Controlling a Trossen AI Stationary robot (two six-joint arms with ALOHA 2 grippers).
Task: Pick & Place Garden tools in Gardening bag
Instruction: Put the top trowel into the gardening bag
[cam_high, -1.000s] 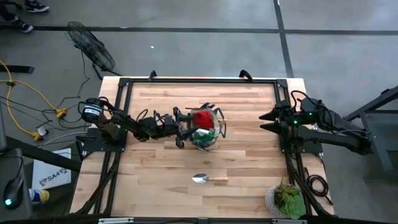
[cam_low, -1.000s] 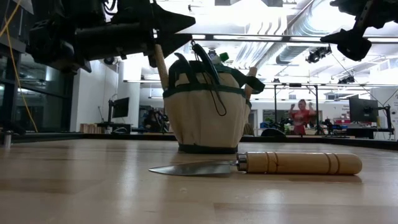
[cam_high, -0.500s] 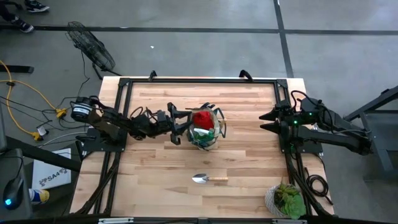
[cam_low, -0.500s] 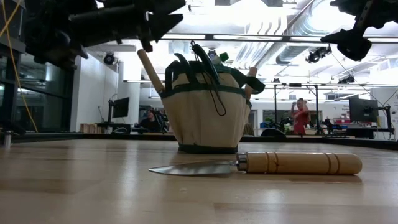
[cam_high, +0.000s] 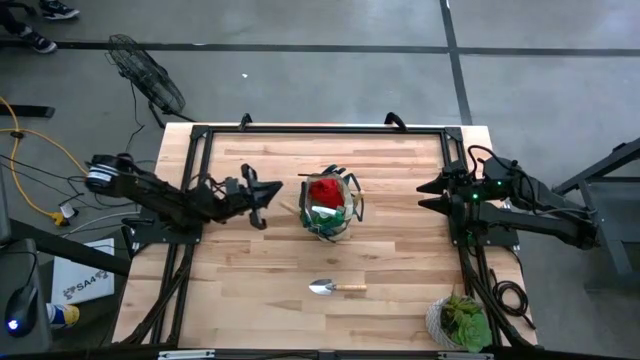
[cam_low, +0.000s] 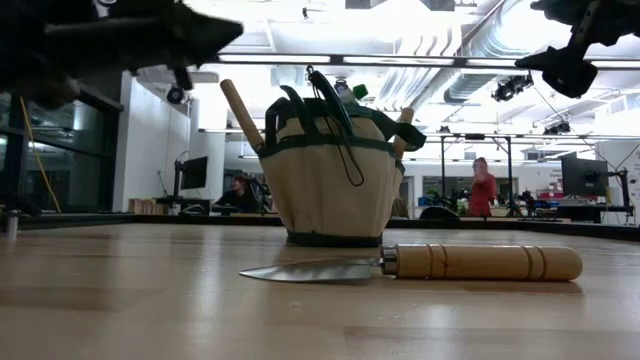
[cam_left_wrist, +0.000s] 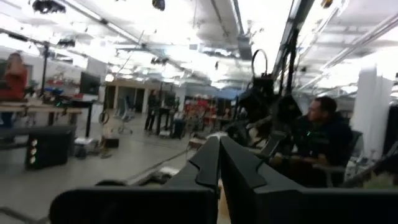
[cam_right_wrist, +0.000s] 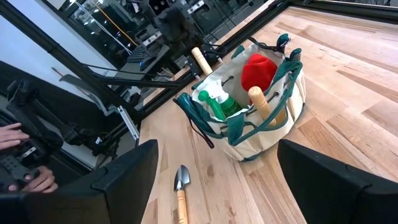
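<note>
Left tool (cam_high: 262, 193) closed, empty, beside gardening bag (cam_high: 329, 208), right wrist view shows green piece (cam_right_wrist: 217, 104), right tool (cam_high: 427, 195) open

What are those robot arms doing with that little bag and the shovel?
They are packing garden tools into the gardening bag in the middle of the table. It already holds a red piece, a green piece and wooden-handled tools. The left gripper is beside the bag, shut and empty. The right gripper waits open at the table's edge. One trowel lies on the table.
</note>
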